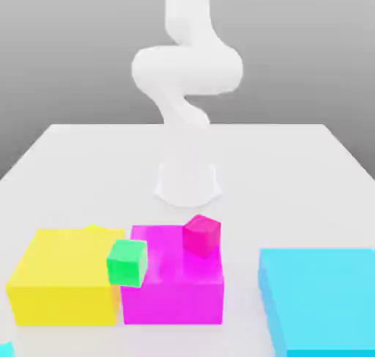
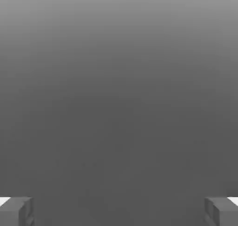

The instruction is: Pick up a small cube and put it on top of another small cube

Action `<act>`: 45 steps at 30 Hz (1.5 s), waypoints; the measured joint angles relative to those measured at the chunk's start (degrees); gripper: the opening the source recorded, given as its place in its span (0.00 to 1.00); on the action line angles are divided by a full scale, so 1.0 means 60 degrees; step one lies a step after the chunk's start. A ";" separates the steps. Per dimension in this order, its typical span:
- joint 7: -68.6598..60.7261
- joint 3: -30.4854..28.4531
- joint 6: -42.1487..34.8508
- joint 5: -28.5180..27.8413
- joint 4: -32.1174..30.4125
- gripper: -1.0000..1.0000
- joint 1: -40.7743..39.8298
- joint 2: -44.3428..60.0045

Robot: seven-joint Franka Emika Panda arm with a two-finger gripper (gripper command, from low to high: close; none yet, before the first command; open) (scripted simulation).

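A sliver of cyan, the small cube, shows at the bottom corner on the exterior view's left, mostly cut off. A green small cube sits at the seam between the yellow block and the magenta block. A crimson-pink small cube rests tilted on top of the magenta block. In the hand view my gripper is open. Its two grey fingertips stand far apart with only plain grey background between them.
A large yellow block and a large magenta block stand side by side at the front. A large cyan block lies at the exterior view's right. The white arm rises from its base at the table's middle.
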 joint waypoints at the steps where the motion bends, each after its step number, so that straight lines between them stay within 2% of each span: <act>1: 0.0206 -0.0001 0.0067 -0.0019 0.0079 0.50 -0.0134 0.0377; 19: 0.3481 -0.0585 0.1193 -0.0133 0.1381 0.50 -0.1952 0.6638; 32: 0.5091 -0.1169 0.1985 0.0894 0.2322 0.50 -0.2929 1.1168; 36: 0.5111 -0.1064 0.2765 0.1207 0.2643 0.50 -0.3154 1.2556; 37: 0.5089 -0.1018 0.2977 0.1250 0.2713 0.00 -0.3194 1.2847; 45: 0.5097 -0.1053 0.2848 0.1247 0.2671 0.00 -0.3170 1.2672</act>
